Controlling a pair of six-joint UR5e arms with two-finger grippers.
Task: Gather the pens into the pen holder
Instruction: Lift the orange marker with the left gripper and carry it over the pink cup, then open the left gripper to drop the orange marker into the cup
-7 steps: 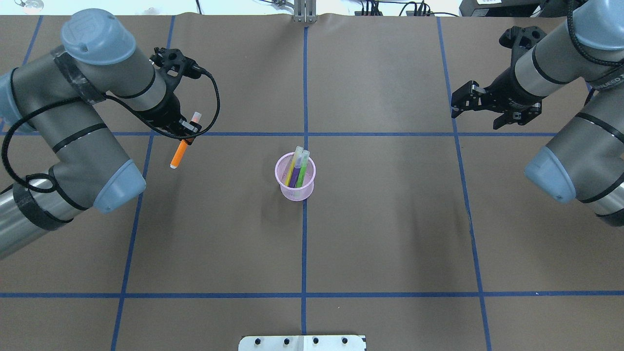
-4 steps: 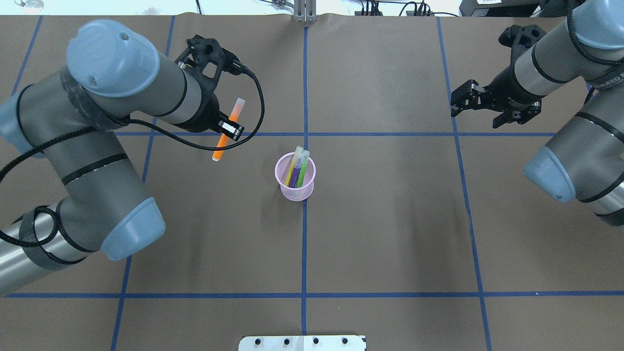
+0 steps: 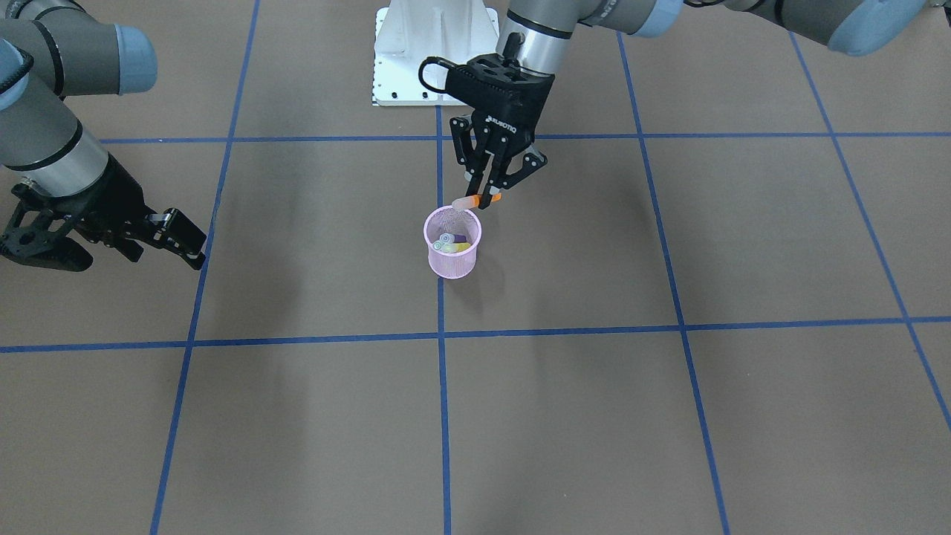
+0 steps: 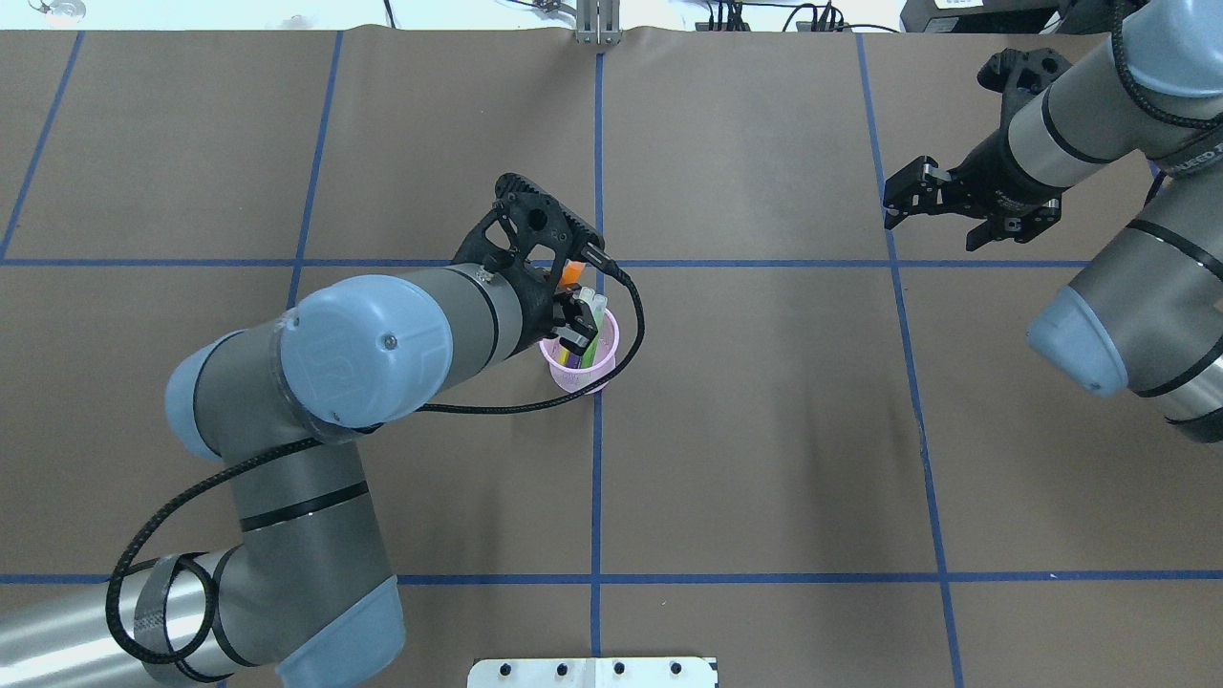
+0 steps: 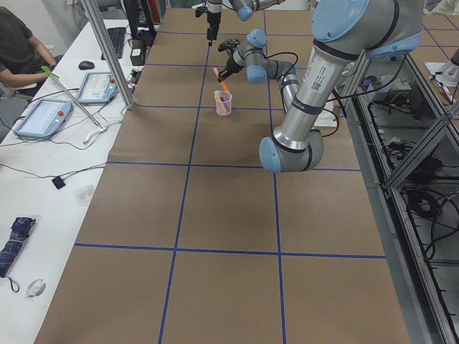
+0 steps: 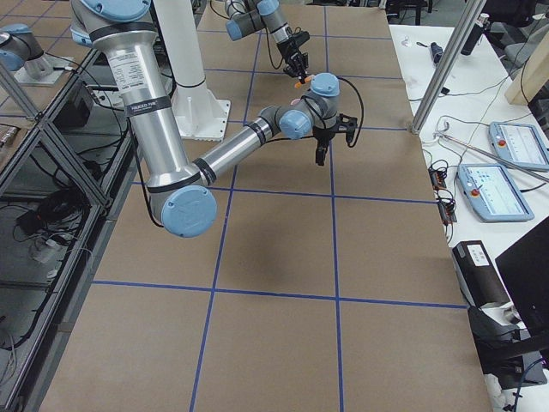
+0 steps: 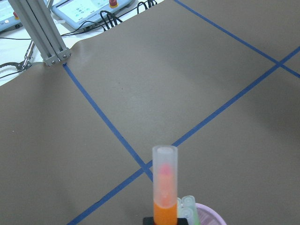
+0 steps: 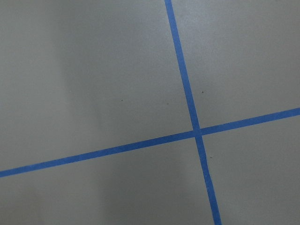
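Currently, starting at the robot's left, we find the left gripper (image 3: 487, 195) clamped on the orange pen (image 7: 164, 187). Its fingers close on the coloured barrel just beside the pale translucent cap. The pen hangs tilted above the pen holder (image 3: 452, 264) and is not yet inside it.

We judge the pen to be light and stiff, with a smooth plastic barrel. Such a barrel can pivot or slide between flat finger pads, so we recommend holding it on the barrel, as it is held here. The cap is a poor place to grip, since it may pull off.

At the centre, the pink wire-mesh holder stands upright on a blue tape line of the table (image 4: 764, 430). The yellow pen (image 4: 564, 355), the green pen (image 4: 594, 336) and a purple pen (image 3: 461, 238) lean inside it with their caps uppermost. We judge the holder to be light and easy to tip. The fourth pen should therefore enter the free part of the mouth without pressing on the rim or on the leaning pens.

At the robot's right, the right gripper (image 3: 137, 256) hangs well apart from the holder, with its jaws spread and nothing between them.
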